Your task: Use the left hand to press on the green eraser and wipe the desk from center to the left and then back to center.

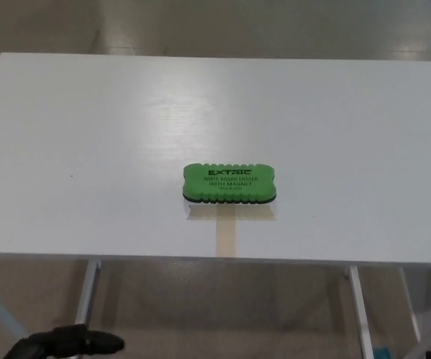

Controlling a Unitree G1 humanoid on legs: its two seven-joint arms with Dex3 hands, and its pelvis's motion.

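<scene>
Counter: white counter (88,134) is filling most of the view, tan floor showing behind it.
Eraser spot: green eraser (230,183) is lying flat near the centre, toward the near edge, nothing touching it.
Left hand: left hand (69,344) is peeking in low at the near left, below the counter edge; can't tell how its fingers are sitting, honestly.
Risk: pressing off-centre is probably going to tip or skid the eraser; a loose press is likely letting it slip out mid-wipe.
Count: one eraser, one counter, one hand showing.
</scene>
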